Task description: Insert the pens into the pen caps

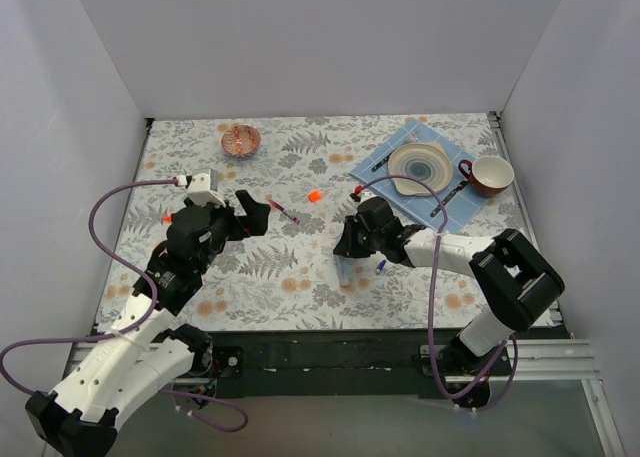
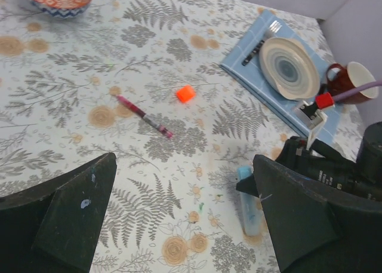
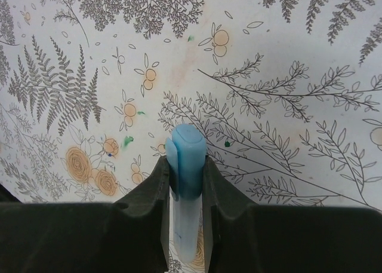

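Observation:
My right gripper (image 3: 185, 168) is shut on the chunky light-blue marker (image 3: 188, 144), gripping its darker blue cap end while the paler barrel runs back between the fingers. In the top view the marker (image 1: 345, 270) lies low on the cloth just below the right gripper (image 1: 346, 245). A small blue cap (image 1: 381, 266) lies to its right. The dark-red pen (image 2: 143, 116) and the orange cap (image 2: 185, 94) lie apart on the cloth ahead of my left gripper (image 2: 184, 165), which is open and empty above the table. The black marker is not seen.
A patterned bowl (image 1: 240, 139) stands at the back left. A blue mat (image 1: 466, 209) at the back right carries a plate (image 1: 420, 167), cutlery and a red mug (image 1: 487, 175). White walls close in the table on three sides.

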### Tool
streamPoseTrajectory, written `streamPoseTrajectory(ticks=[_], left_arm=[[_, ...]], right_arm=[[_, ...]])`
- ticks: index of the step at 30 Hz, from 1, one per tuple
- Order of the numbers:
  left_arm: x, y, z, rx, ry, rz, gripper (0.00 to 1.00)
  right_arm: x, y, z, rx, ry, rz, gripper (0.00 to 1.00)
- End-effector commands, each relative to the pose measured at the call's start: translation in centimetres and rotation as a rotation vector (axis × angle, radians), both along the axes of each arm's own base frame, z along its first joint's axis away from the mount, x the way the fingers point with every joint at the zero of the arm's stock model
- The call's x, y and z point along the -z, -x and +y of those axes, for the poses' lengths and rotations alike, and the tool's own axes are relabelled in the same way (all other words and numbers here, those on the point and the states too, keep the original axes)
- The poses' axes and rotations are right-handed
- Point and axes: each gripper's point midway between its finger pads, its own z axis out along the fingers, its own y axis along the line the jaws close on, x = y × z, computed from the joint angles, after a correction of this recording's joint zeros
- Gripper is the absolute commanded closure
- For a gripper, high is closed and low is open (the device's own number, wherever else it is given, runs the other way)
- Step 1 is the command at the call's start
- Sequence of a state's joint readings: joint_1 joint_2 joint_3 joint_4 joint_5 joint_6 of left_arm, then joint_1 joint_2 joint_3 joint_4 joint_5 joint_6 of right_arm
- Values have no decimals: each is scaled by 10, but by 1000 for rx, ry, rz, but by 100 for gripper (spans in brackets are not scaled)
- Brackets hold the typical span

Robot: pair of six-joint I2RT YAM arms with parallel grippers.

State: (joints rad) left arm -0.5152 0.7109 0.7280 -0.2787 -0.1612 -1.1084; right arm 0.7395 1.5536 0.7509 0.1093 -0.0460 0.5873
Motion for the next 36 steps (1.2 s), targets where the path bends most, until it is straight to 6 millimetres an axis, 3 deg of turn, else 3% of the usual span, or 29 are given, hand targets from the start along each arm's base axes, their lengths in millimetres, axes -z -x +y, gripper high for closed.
streamPoseTrajectory(ticks=[1, 6, 12, 14, 23, 28, 30, 32, 33, 36], left_arm=[[-1, -8, 35, -195, -63, 17, 2], [2, -7, 44, -236, -79, 21, 2], [11, -9, 57, -320, -97, 53, 2], [17, -10, 66, -373, -117, 76, 2], [66, -21, 110, -632, -246, 260, 4], [113, -31, 157, -755, -267, 481, 4], [126, -29, 181, -793, -218, 570, 11], [140, -25, 201, -849, -188, 634, 12], [142, -22, 222, -917, -155, 642, 12], [157, -15, 248, -1005, -125, 673, 13]], right_arm=[[-11, -18, 18, 6, -69, -7, 92], [-7, -21, 15, 30, -42, -7, 63], [-12, -32, -2, 95, 40, -41, 49], [-24, -36, -2, 93, 42, -68, 46], [-92, -27, 0, 9, -63, -210, 47], [-113, 7, 5, -87, -209, -211, 48], [-125, 17, 5, -106, -270, -229, 49], [-125, 23, 2, -112, -290, -236, 49], [-130, 27, 2, -121, -305, -244, 49], [-136, 31, 1, -142, -317, -259, 49]])
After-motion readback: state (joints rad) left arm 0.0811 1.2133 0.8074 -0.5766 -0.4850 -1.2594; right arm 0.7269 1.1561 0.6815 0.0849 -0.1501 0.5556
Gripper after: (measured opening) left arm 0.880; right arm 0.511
